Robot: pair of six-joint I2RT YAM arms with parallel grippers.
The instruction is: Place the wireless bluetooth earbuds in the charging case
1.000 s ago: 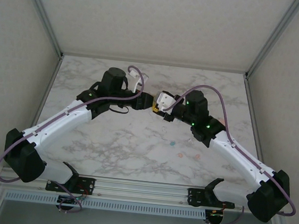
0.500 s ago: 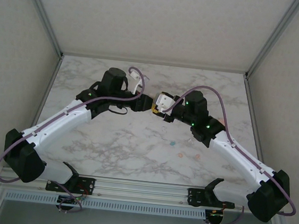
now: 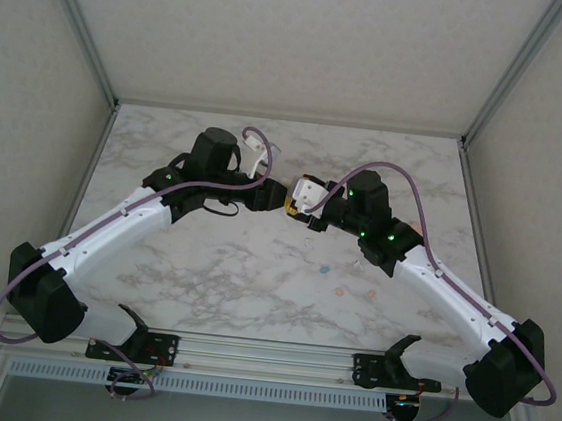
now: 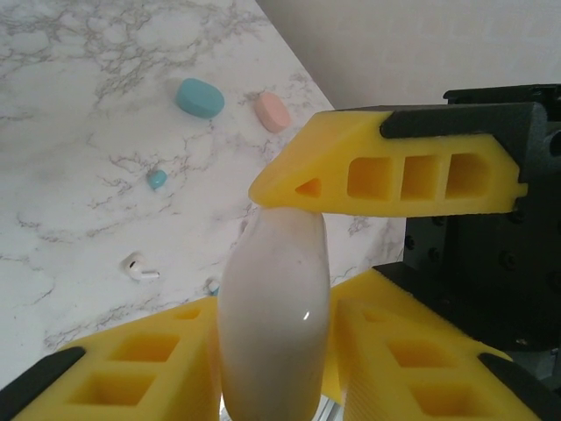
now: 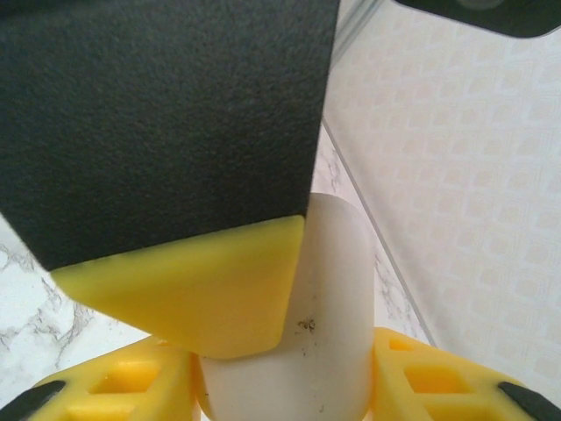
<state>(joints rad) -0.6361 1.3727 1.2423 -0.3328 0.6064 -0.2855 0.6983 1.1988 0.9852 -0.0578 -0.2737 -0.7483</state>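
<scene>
Left gripper [image 4: 272,351], right gripper [image 5: 285,386] both pinch white case [image 4: 273,289]; white earbud [image 4: 136,267] beyond left gripper looks light, slick. I'd grip body.

Marble table [image 4: 70,132] with teal case [image 4: 200,96], pink case [image 4: 273,112], teal earbud [image 4: 157,180], white earbud [image 4: 138,267].

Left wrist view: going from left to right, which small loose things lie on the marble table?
white earbud → teal earbud → teal case → pink case
</scene>
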